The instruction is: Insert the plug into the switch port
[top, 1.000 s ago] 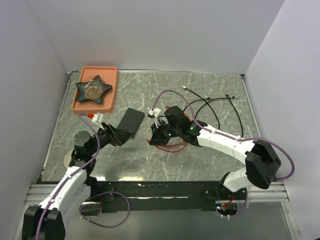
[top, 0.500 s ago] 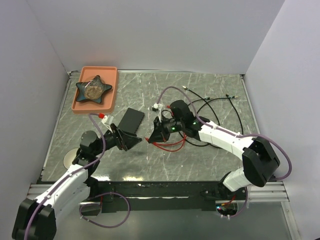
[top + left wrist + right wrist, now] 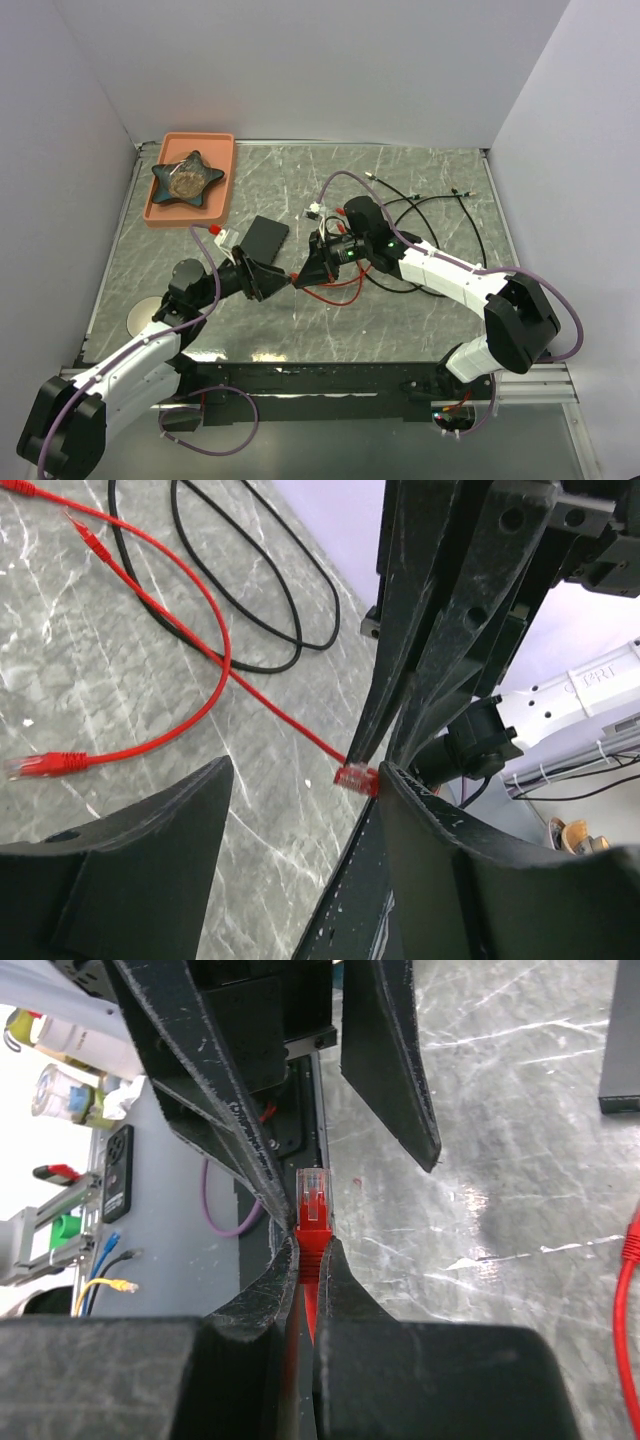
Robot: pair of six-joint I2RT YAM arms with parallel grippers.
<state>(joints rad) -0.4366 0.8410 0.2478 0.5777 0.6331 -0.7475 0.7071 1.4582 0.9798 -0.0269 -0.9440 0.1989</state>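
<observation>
The switch [image 3: 264, 240] is a flat black box lying on the marble table, just beyond my left gripper; one corner shows in the right wrist view [image 3: 620, 1060]. My right gripper [image 3: 302, 273] is shut on the boot of the red plug [image 3: 314, 1198], whose clear tip sticks out in front [image 3: 357, 779]. My left gripper [image 3: 268, 281] is open and faces it. The plug tip lies between the left fingers [image 3: 390, 1070], close to the right-hand one [image 3: 470, 870]. The red cable [image 3: 335, 292] trails on the table, with its other plug [image 3: 38, 767] lying loose.
An orange tray [image 3: 222, 175] with a dark star-shaped dish [image 3: 186, 177] stands at the back left. Black cables [image 3: 425, 210] loop behind the right arm. A grey disc [image 3: 142, 316] lies at the left near edge.
My left gripper has swung right, away from the switch's near side, until it faces the right gripper. The right gripper has risen slightly with the plug.
</observation>
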